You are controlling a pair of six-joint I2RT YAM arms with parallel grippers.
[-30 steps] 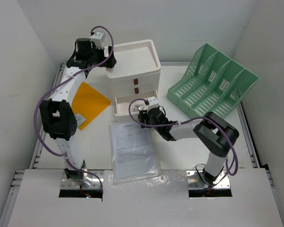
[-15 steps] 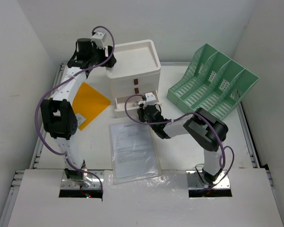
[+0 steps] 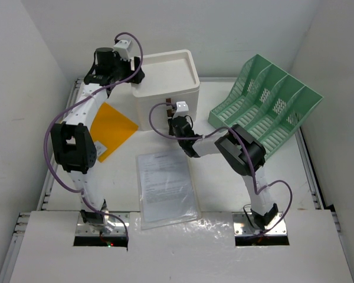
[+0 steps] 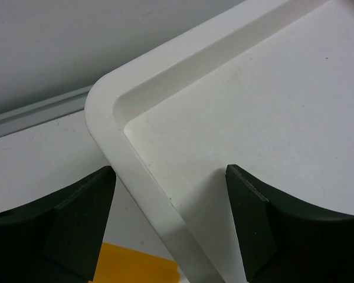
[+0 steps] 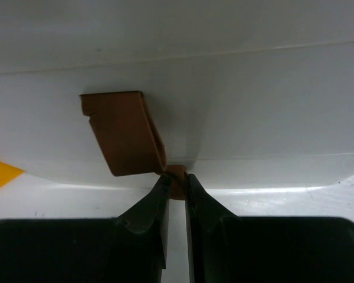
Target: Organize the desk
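Note:
The white desk (image 3: 215, 191) carries a white three-drawer box (image 3: 165, 76) at the back middle. Over the box's top left corner my left gripper (image 3: 135, 76) stands open, one finger on each side of the raised rim (image 4: 147, 177) and not touching it. Low against the box front, my right gripper (image 3: 172, 122) is shut on the small brown handle (image 5: 177, 172) of the lowest drawer, its fingertips (image 5: 163, 188) pinching the tab. A second brown handle (image 5: 124, 132) sits just above it. All drawers look flush with the box.
A yellow sheet (image 3: 109, 127) lies left of the box and shows under my left fingers (image 4: 135, 265). A printed page in a clear sleeve (image 3: 165, 186) lies in front. A green mesh file rack (image 3: 265, 106) stands at the back right.
The lowest drawer stood pulled out; it is now pushed in. My right gripper moved toward the box with it and closed on its handle. My left jaws narrowed slightly around the rim.

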